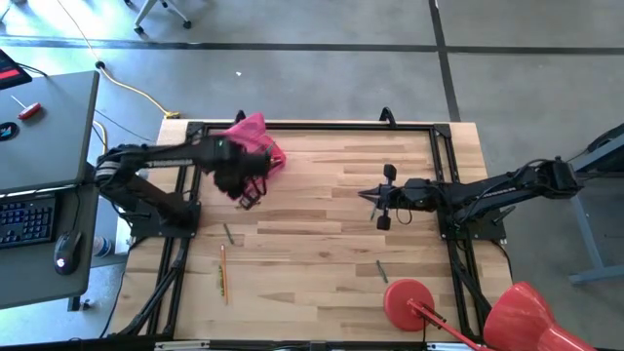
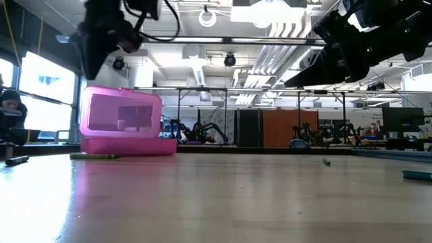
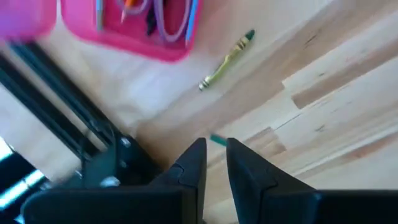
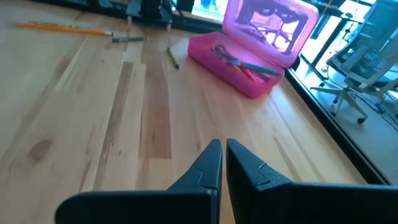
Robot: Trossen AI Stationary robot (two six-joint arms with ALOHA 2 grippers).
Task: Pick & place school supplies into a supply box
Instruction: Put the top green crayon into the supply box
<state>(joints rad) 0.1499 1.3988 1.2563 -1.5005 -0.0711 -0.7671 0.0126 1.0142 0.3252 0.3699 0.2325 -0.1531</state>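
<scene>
Partly filled pink supply box (image 4: 249,68); several items left on the table.
Left gripper (image 3: 214,163) is empty with jaws narrowly parted; right gripper (image 4: 222,163) is pressed together; yellow-green crayon (image 3: 227,60) and orange pencil (image 1: 222,270) remain out.

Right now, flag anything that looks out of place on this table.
Several supplies lie loose on the table, outside the pink box: a green crayon beside it, an orange pencil near the front left, a small green piece front right. Nothing looks damaged.

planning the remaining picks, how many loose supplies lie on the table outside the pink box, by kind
orange pencil: 1
green marker: 1
olive crayon: 2
small green piece: 2
total: 6
</scene>
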